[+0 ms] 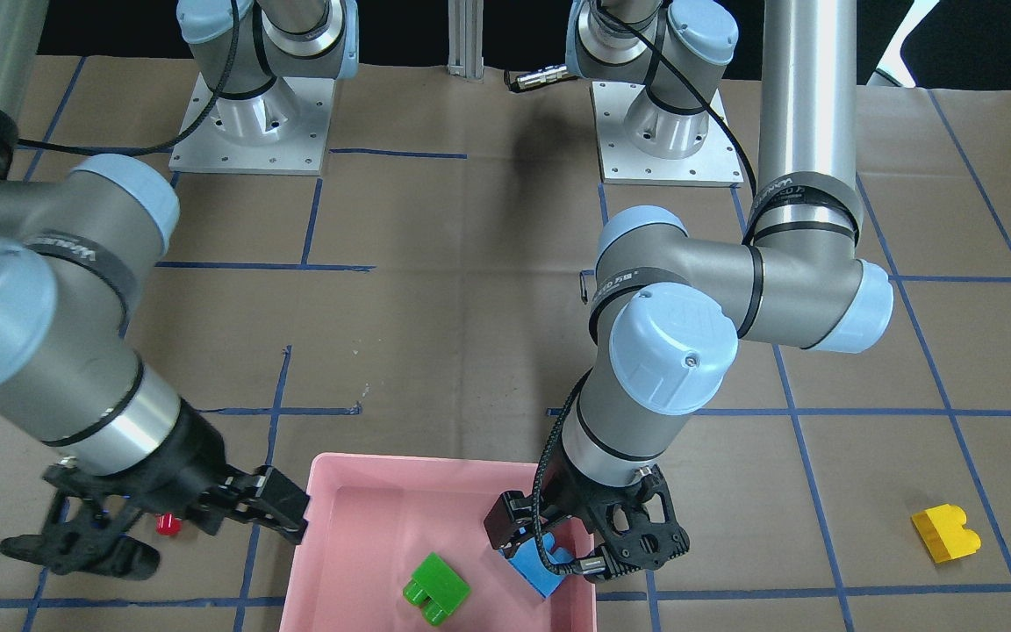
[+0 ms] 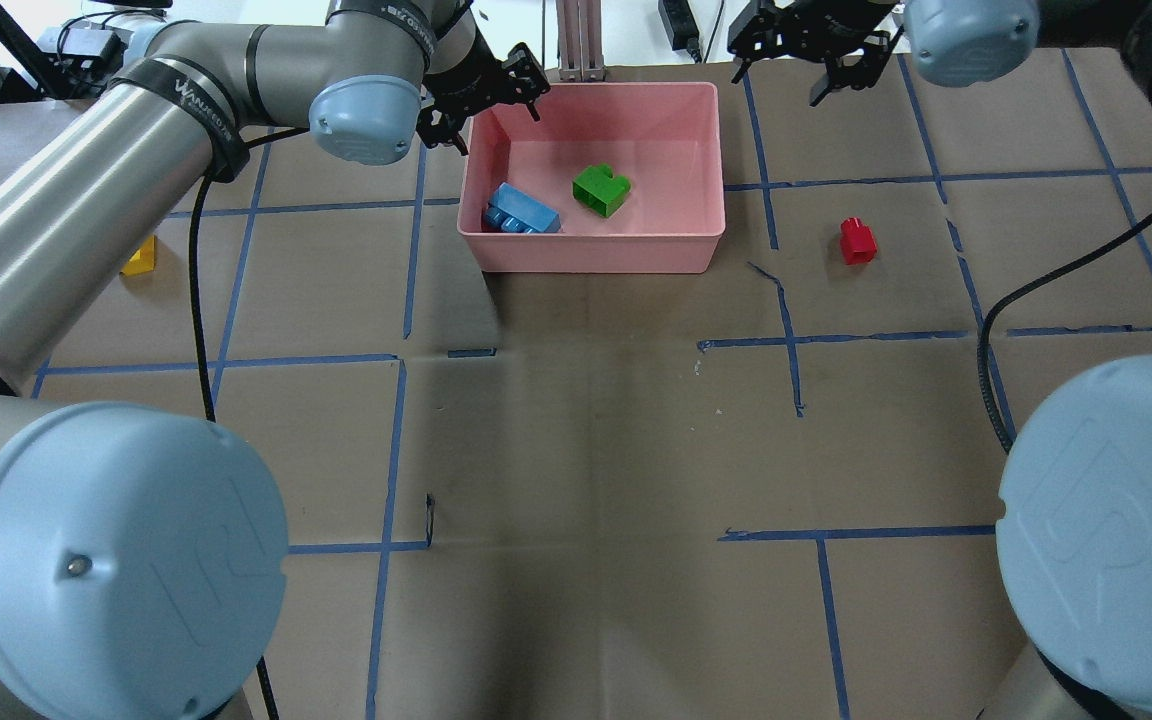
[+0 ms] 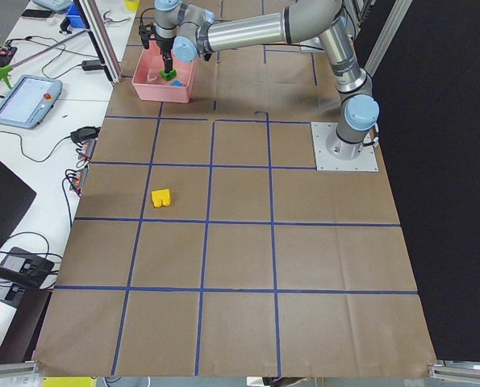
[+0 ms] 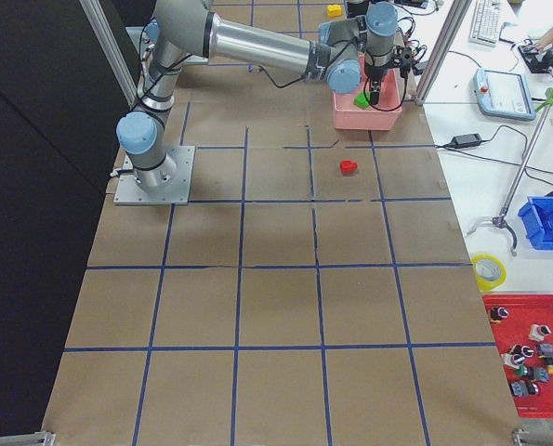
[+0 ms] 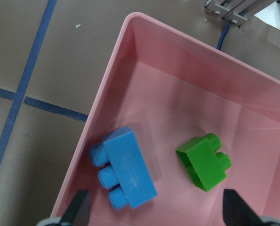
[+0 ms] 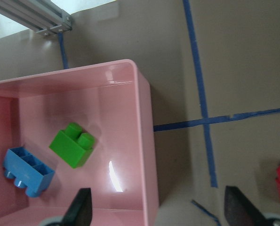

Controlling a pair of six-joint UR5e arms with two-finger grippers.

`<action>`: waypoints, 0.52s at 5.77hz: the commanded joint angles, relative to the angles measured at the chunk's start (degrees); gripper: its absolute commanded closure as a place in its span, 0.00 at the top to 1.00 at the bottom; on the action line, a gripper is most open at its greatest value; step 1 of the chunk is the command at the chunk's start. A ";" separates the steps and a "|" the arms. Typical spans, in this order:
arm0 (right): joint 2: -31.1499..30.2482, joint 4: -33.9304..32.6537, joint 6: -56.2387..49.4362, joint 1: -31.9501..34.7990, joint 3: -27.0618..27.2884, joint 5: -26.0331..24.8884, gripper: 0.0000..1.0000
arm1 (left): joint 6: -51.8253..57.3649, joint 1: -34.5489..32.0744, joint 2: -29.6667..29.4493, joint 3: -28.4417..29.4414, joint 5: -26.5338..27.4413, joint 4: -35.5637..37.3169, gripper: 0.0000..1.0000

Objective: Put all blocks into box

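The pink box (image 2: 596, 255) stands at the table's far middle. The green block (image 2: 601, 188) and the blue block (image 2: 521, 210) lie inside it, apart from each other. My left gripper (image 2: 486, 100) hovers open and empty over the box's left end, above the blue block (image 5: 125, 168). The red block (image 2: 857, 241) sits on the table to the right of the box. My right gripper (image 2: 801, 60) is open and empty beyond the red block, beside the box's right end. The yellow block (image 2: 140, 257) lies on the table far left of the box.
Brown paper with blue tape lines covers the table (image 2: 586, 450). An aluminium post (image 2: 581, 40) stands just behind the box. Both arm bases (image 1: 251, 132) are bolted at the robot's side. Cables, a tablet (image 3: 26, 101) and bins lie off the table.
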 commanded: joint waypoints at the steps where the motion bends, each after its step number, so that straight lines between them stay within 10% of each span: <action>1: -0.63 0.18 -11.35 -1.85 3.50 -7.96 1.00 | 12.66 7.63 2.73 0.27 -0.05 -4.23 1.00; 3: -1.07 -8.73 -15.34 -1.76 11.47 -17.42 0.98 | 33.55 19.75 4.15 0.18 -0.05 -8.39 1.00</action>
